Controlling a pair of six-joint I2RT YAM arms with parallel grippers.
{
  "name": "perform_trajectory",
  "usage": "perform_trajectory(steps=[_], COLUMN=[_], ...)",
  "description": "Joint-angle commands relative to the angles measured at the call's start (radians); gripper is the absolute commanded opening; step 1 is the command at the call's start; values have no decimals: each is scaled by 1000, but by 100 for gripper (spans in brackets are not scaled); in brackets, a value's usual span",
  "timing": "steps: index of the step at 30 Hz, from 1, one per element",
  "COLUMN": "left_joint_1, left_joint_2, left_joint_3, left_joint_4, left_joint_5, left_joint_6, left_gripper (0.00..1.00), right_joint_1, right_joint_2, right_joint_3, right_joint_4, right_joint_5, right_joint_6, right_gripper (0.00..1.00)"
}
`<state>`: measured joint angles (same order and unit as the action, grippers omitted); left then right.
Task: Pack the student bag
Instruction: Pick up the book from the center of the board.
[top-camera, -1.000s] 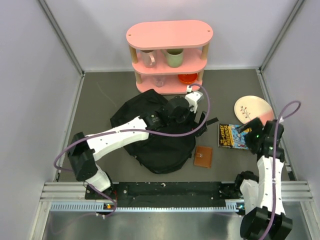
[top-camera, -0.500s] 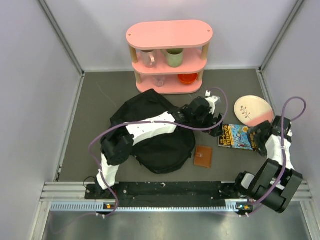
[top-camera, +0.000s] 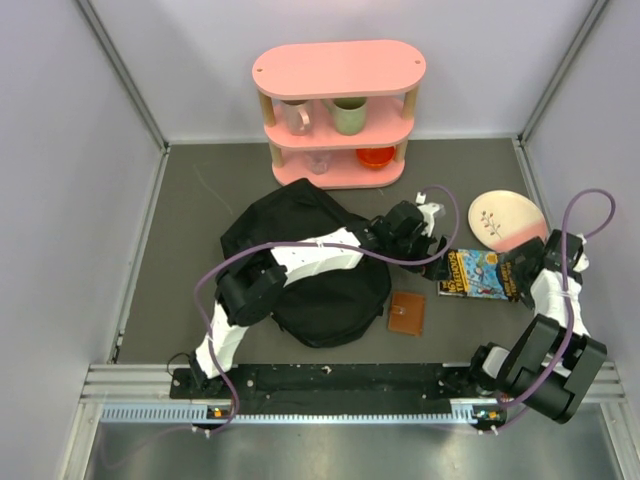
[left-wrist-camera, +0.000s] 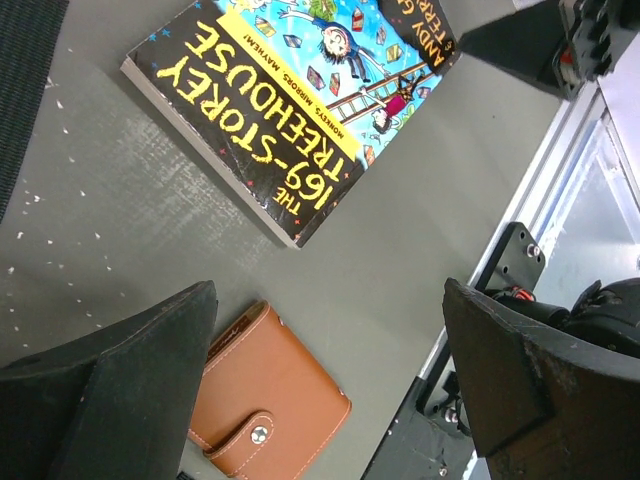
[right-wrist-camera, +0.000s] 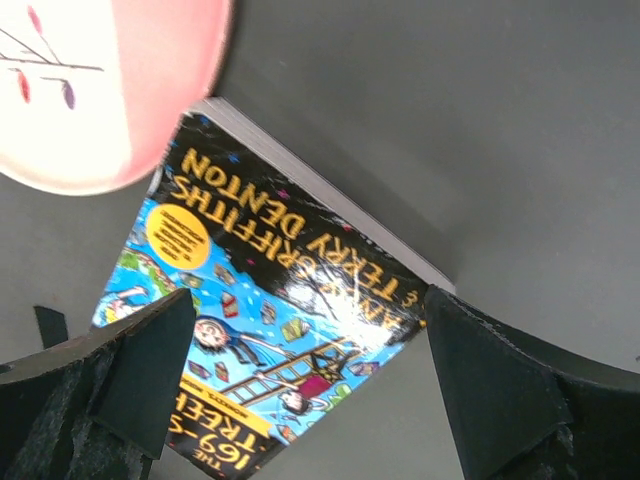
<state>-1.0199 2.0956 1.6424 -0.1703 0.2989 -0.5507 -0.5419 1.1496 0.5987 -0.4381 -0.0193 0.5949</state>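
The black student bag (top-camera: 300, 275) lies slumped in the middle of the grey table. My left gripper (top-camera: 434, 260) reaches past the bag's right edge and hangs open and empty above the table. In the left wrist view (left-wrist-camera: 330, 350) it sits between a colourful paperback book (left-wrist-camera: 300, 100) and a brown leather wallet (left-wrist-camera: 265, 405). My right gripper (top-camera: 518, 270) is open and empty over the right end of the book (top-camera: 478, 274). The right wrist view shows the book's cover (right-wrist-camera: 290, 320) between the open fingers (right-wrist-camera: 100, 390).
The wallet (top-camera: 406, 313) lies right of the bag's lower edge. A pink and white plate (top-camera: 505, 218) sits behind the book and also shows in the right wrist view (right-wrist-camera: 90, 90). A pink shelf (top-camera: 338, 110) holding mugs and a red bowl stands at the back. The aluminium rail (top-camera: 340, 385) runs along the near edge.
My left arm has swung right from over the bag to the gap beside the book. My right gripper has moved down and over the book's right end.
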Motion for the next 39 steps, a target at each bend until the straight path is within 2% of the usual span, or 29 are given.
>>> perform_trajectory(steps=[1,7,10,15,18,23,30,37,39], left_joint_1=[1,4,6,15,21,37,60,64,70], left_joint_2=[6,35,50,64,70,90,158,184,182], left_joint_3=[56,97,112,119,119,117,131,138,128], left_joint_4=[48,17,18,29,34,29,-3,-115,-103], left_joint_5=[37,32,34,37,32,8,-6,-122,-112], left_joint_6=[6,9,-3,-28,-41,-51,-98,-98,-95], left_gripper=[99,99,99,99,99,99,98,98,98], right_joint_1=[-6,-6,-7,-6,-6,-1,33,34,36], right_joint_2=[-5,-113,-45,207,254,196,76,-4,-5], right_joint_3=[66,-14,-14,68,63,-8,-128,-172,-171], right_joint_4=[117,220,236,203,219,262,239,205,203], right_joint_5=[16,62,38,-73,-148,-266,-335,-327,-337], right_joint_6=[-15,-37,-36,-32,-29,2,-10,-44,-55], right_gripper=[95,95,95,95,94,92,90,91,90])
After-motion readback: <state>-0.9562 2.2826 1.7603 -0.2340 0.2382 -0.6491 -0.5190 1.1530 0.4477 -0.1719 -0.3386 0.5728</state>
